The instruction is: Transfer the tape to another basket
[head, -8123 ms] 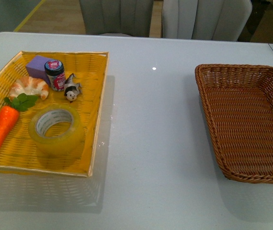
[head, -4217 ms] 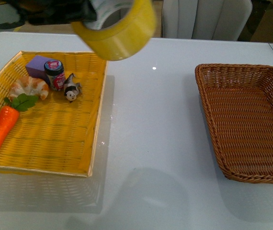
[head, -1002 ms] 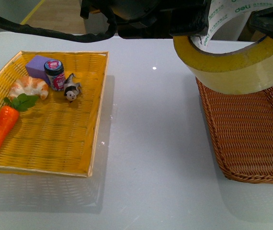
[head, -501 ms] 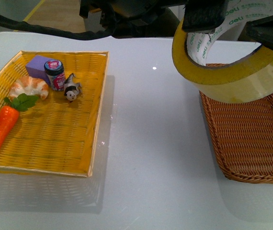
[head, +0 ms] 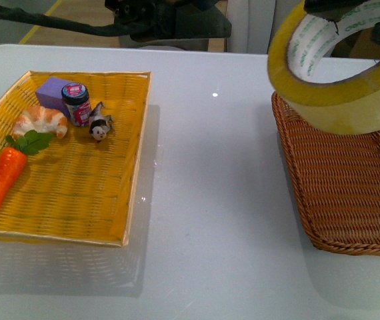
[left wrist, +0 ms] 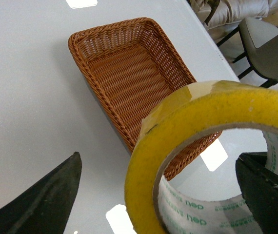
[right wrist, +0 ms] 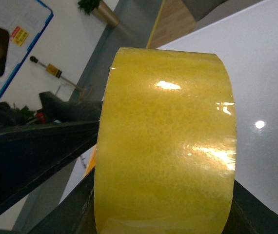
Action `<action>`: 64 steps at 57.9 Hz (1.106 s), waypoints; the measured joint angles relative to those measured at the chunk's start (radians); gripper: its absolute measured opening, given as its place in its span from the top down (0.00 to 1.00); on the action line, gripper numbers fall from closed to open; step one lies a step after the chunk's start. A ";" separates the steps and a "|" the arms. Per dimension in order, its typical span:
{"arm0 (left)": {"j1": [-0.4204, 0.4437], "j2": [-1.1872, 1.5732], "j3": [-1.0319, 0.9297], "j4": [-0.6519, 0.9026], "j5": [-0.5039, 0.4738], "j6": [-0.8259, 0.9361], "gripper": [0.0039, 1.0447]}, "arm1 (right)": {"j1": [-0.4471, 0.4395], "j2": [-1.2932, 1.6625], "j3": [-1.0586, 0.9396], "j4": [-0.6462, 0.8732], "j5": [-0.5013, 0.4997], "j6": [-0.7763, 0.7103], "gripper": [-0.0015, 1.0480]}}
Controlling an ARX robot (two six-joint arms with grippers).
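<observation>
The tape (head: 340, 100), a wide yellowish roll with a white core printed in green, hangs in the air over the far-left part of the brown wicker basket (head: 290, 140). My right gripper (head: 367, 20) is shut on it; its dark fingers (right wrist: 75, 200) press the roll (right wrist: 166, 146) from both sides. My left gripper (left wrist: 158, 157) is open, its fingers (left wrist: 46, 200) standing wide on either side of the roll (left wrist: 202, 112) without touching it. The basket (left wrist: 129, 68) lies below and holds nothing. My left arm (head: 177, 20) shows at the top of the front view.
A shallow yellow woven tray (head: 137, 167) at the left holds a carrot (head: 3, 180), a croissant (head: 40, 121), a purple block (head: 51, 92), a small jar (head: 77, 103) and a little animal figure (head: 100, 123). Chairs stand behind the white table (head: 210, 200).
The tape, lifted from the yellow tray earlier, has moved further right over the brown basket in the last second. The left arm has drawn back towards the left.
</observation>
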 joint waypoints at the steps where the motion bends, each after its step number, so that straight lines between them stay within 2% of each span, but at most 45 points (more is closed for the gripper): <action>1: 0.001 -0.002 0.000 0.000 0.000 0.000 0.08 | -0.010 0.000 0.000 0.002 0.000 0.002 0.55; 15: 0.031 -0.042 -0.015 0.003 0.000 -0.008 0.08 | -0.097 -0.008 -0.002 -0.006 -0.002 0.025 0.55; 38: 0.171 -0.343 -0.197 0.084 -0.073 -0.027 0.08 | -0.135 -0.122 -0.057 -0.085 -0.004 0.009 0.55; 49: 0.171 -0.473 -0.299 0.117 -0.081 -0.058 0.08 | -0.183 -0.161 -0.066 -0.127 -0.010 -0.008 0.55; 50: 0.167 -0.474 -0.303 0.125 -0.100 -0.056 0.09 | -0.189 -0.167 -0.066 -0.132 -0.011 -0.010 0.55; 52: 0.140 -0.484 -0.344 0.235 -0.272 0.003 0.15 | -0.198 -0.176 -0.066 -0.140 -0.011 -0.012 0.55; 53: 0.138 -0.486 -0.358 0.268 -0.319 0.019 0.16 | -0.203 -0.183 -0.066 -0.146 -0.011 -0.015 0.55; 55: 0.135 -0.503 -0.417 0.383 -0.479 0.080 0.23 | -0.209 -0.192 -0.066 -0.156 -0.011 -0.019 0.55; 58: 0.149 -0.537 -0.493 0.480 -0.631 0.159 0.32 | -0.216 -0.201 -0.066 -0.170 -0.011 -0.031 0.55; 60: 0.172 -0.570 -0.544 0.520 -0.689 0.191 0.38 | -0.221 -0.206 -0.066 -0.181 -0.010 -0.038 0.55; 64: 0.218 -0.630 -0.620 0.546 -0.689 0.229 0.51 | -0.231 -0.208 -0.066 -0.189 -0.008 -0.052 0.55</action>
